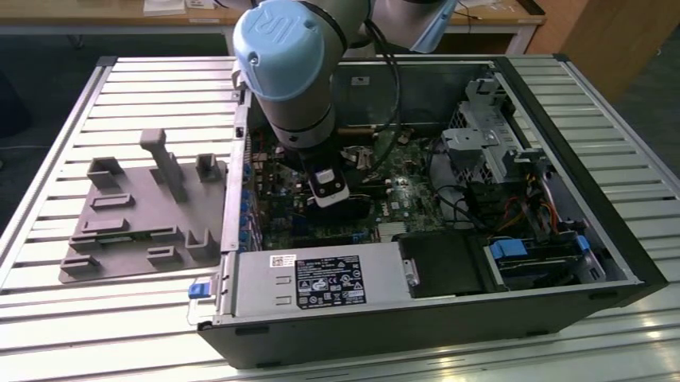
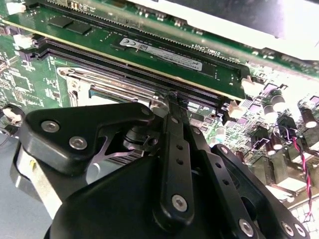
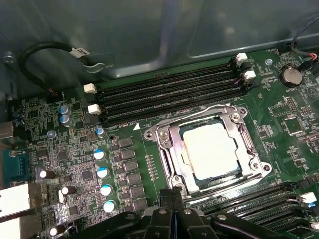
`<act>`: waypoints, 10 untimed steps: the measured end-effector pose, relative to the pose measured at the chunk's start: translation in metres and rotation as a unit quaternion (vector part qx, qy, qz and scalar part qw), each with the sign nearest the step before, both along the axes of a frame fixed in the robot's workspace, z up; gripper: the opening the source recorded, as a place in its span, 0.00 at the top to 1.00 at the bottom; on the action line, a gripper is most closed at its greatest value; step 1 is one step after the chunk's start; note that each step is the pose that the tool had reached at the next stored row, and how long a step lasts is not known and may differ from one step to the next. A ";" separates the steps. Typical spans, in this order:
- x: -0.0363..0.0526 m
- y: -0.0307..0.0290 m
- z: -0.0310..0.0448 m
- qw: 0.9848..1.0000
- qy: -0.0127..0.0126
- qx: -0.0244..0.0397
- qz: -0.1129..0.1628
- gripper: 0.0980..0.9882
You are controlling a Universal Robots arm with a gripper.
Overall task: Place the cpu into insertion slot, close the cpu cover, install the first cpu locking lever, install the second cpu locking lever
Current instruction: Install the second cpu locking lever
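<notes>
In the first wrist view the cpu (image 3: 209,149), a pale silver square, lies flat in the insertion slot (image 3: 178,149) on the green board. The silver cpu cover (image 3: 167,134) is folded down around it as a frame. Thin metal lever rods (image 3: 199,112) run along the frame's edges. My gripper (image 3: 172,195) is shut, its fingertips together just off the socket's near edge with nothing visible between them. In the second wrist view the gripper (image 2: 174,99) points at a corner of the cover (image 2: 94,79). The exterior view has the gripper (image 1: 330,199) low inside the open computer case.
Long black memory slots (image 3: 169,92) flank the socket, one holding a green module (image 2: 164,52). Capacitors (image 3: 102,172) and a black cable (image 3: 50,55) stand nearby. The case walls (image 1: 595,239), power supply (image 1: 318,282) and drive bays enclose the board. A grey fixture plate (image 1: 138,215) lies at the exterior view's left.
</notes>
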State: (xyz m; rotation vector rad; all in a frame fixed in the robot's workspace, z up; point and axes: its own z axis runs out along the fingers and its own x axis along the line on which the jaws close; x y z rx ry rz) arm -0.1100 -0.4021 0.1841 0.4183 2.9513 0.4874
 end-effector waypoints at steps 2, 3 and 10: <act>0.0000 0.0003 0.0030 1.000 0.000 0.000 0.000 1.00; 0.0000 0.0003 0.0044 1.000 0.000 0.000 0.000 1.00; 0.0000 0.0003 0.0033 1.000 0.000 -0.002 0.000 1.00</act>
